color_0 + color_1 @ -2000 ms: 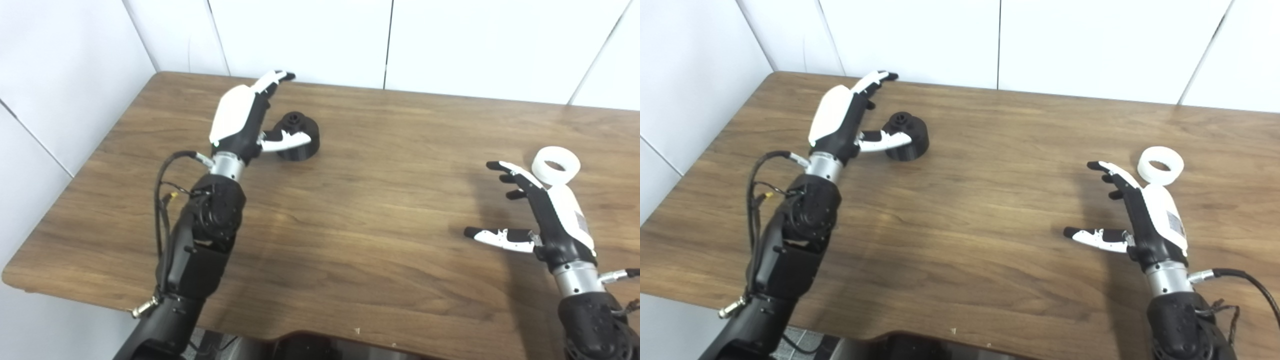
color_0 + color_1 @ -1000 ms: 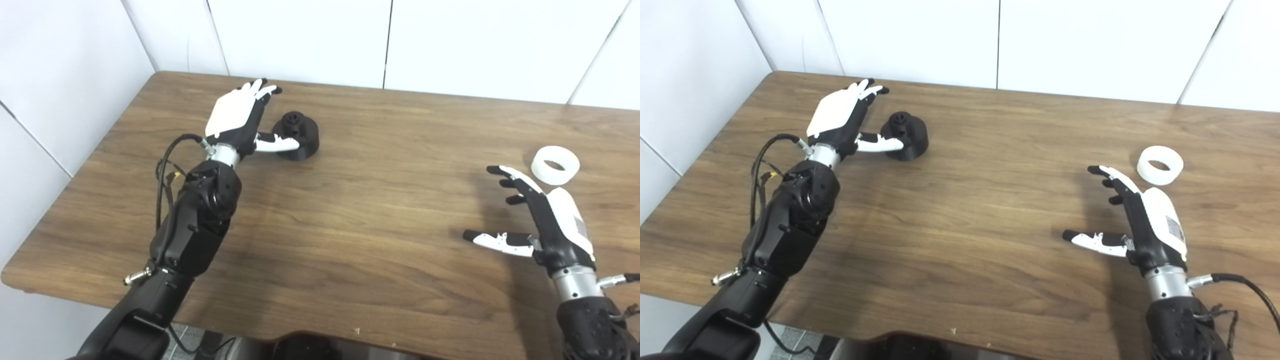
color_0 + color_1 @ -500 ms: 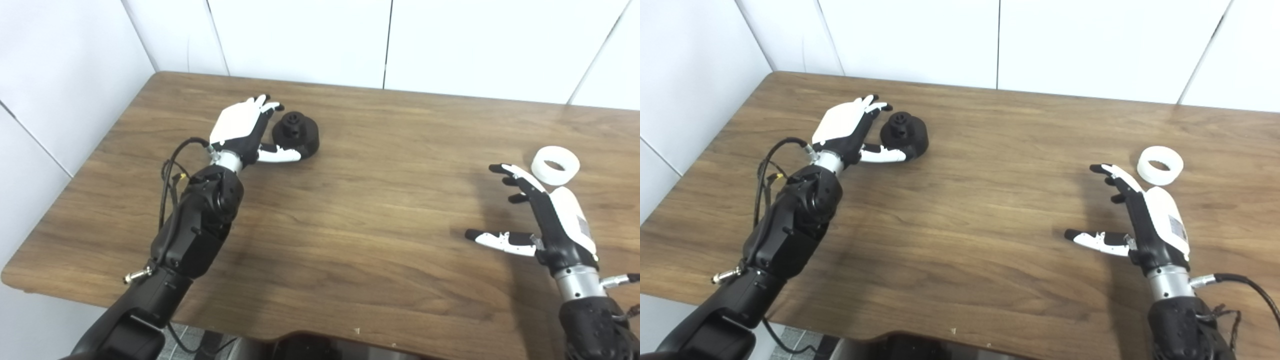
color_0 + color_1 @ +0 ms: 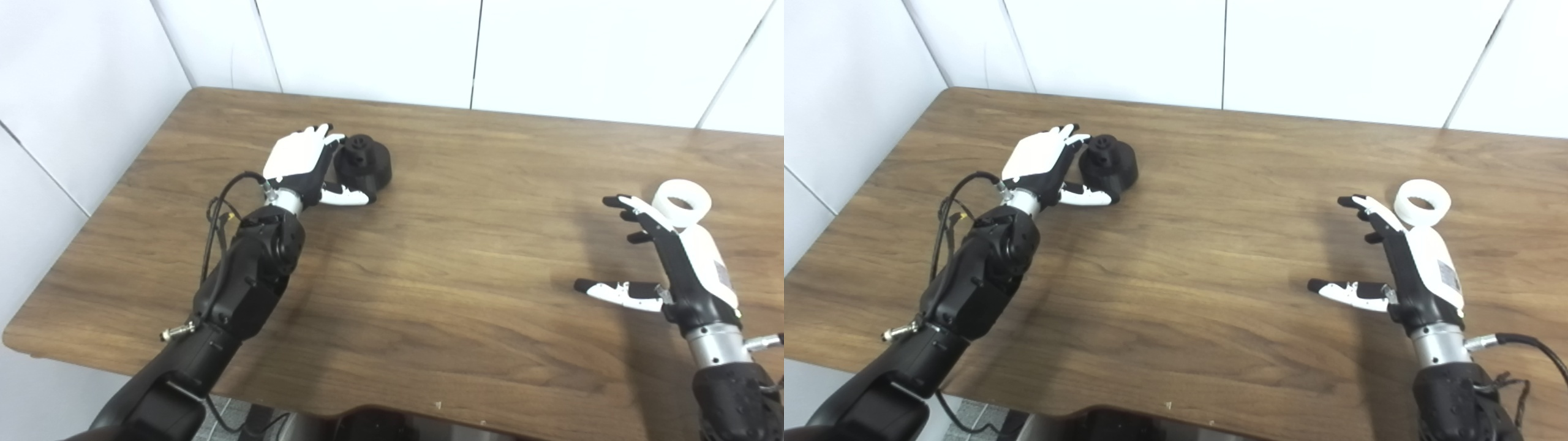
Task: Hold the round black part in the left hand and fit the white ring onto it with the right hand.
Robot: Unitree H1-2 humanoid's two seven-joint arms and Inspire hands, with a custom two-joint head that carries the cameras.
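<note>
The round black part [image 4: 369, 164] sits at the back left of the table, tipped toward my left hand [image 4: 301, 160]. That hand wraps it: fingers against its far left side, thumb along its near base. The white ring [image 4: 681, 202] lies flat at the right. My right hand [image 4: 670, 260] hovers just in front of the ring and slightly to its left, open, fingers spread and thumb pointing left, holding nothing. Its fingertips [image 4: 1360, 204] stop short of the ring [image 4: 1422, 210].
The wooden table [image 4: 441, 263] has its front edge close to both forearms. White wall panels [image 4: 551, 55] close the back and left sides. A loose cable [image 4: 214, 214] loops beside the left wrist.
My left hand has turned palm-down, dropped toward the table and opened wider around the black part, which has tipped from flat. The right hand has crept slightly toward the ring.
</note>
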